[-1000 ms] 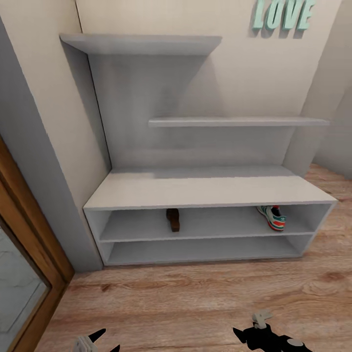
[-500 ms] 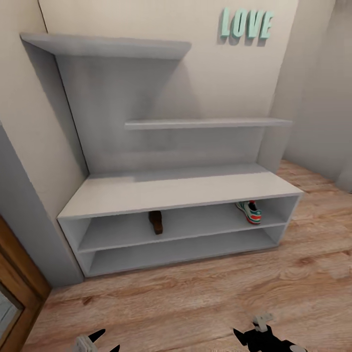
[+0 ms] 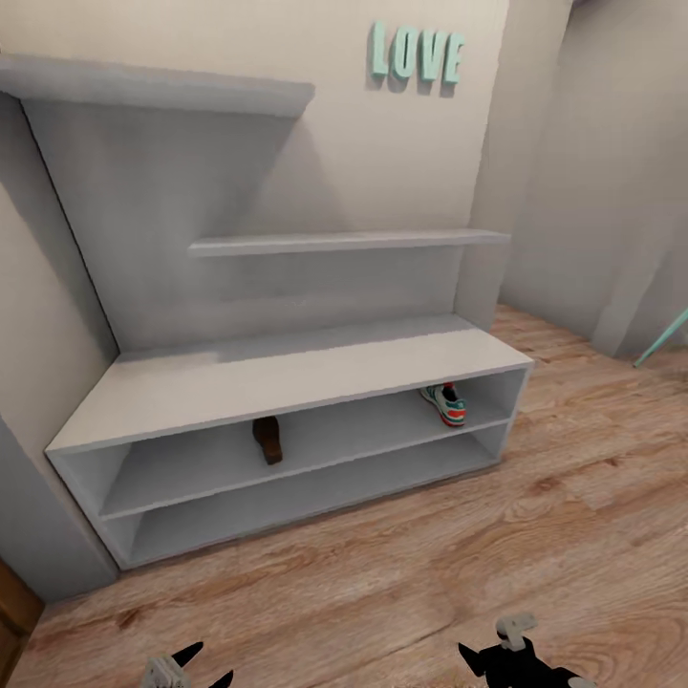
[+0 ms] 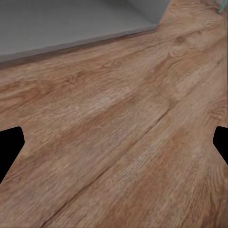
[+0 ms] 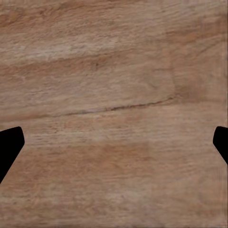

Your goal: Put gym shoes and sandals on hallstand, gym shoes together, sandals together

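The pale grey hallstand (image 3: 287,373) stands against the wall ahead, on the wood-plank corridor floor (image 3: 430,573). On its upper open shelf sits one dark brown sandal (image 3: 268,439) near the middle. One cream gym shoe (image 3: 444,403) with green and red-orange patches sits at that shelf's right end. My left gripper (image 4: 114,142) hangs open over bare floor, with the hallstand's base edge (image 4: 71,28) in its wrist view. My right gripper (image 5: 114,142) is open too, over bare planks. Both grippers show low in the head view, left (image 3: 196,667) and right (image 3: 497,655), holding nothing.
Mint "LOVE" letters (image 3: 417,54) hang on the wall above the hallstand. A wall corner (image 3: 487,172) juts out to its right, with the corridor running on past it. A teal slanted leg (image 3: 661,339) shows at the far right edge.
The whole head view has swung to the right: the hallstand, shoes and letters sit further left in the picture, and the wooden door frame at left has almost left the view. The grippers hold their pose.
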